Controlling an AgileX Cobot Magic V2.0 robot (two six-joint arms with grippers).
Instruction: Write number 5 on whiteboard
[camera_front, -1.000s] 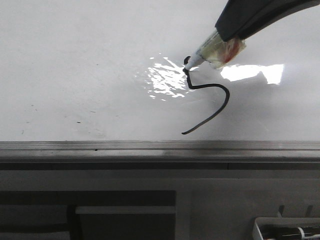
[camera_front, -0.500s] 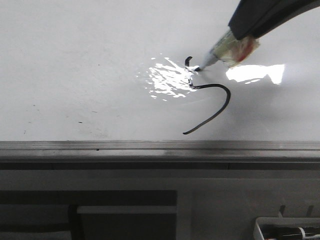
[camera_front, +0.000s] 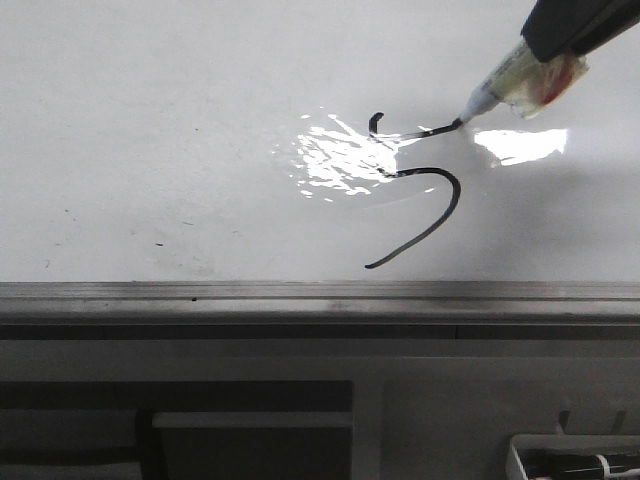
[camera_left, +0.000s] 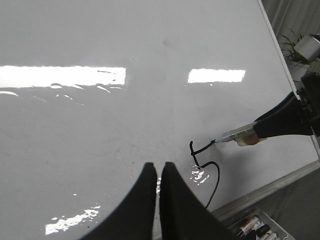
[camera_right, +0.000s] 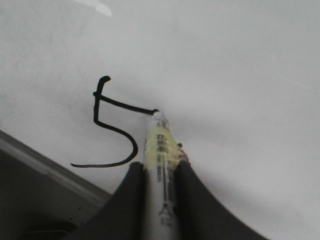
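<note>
Right claw (camera_right: 159, 172) clamped on marker (camera_right: 160, 165) | tip on number 5 (camera_front: 420, 205) | left claw (camera_left: 156, 175) together

We saw the number 5 (camera_front: 415, 195) on the whiteboard (camera_front: 150, 120), right of the middle and near its front edge rail (camera_front: 300, 292). The marker (camera_front: 510, 85) reached in from the far right, its tip touching the right end of the top bar. The right pincer (camera_right: 159, 187) clasped the marker. The left pincer (camera_left: 156, 175) was out of the front view. A tray (camera_front: 575, 460) lay before the rail at the front right corner.
</note>
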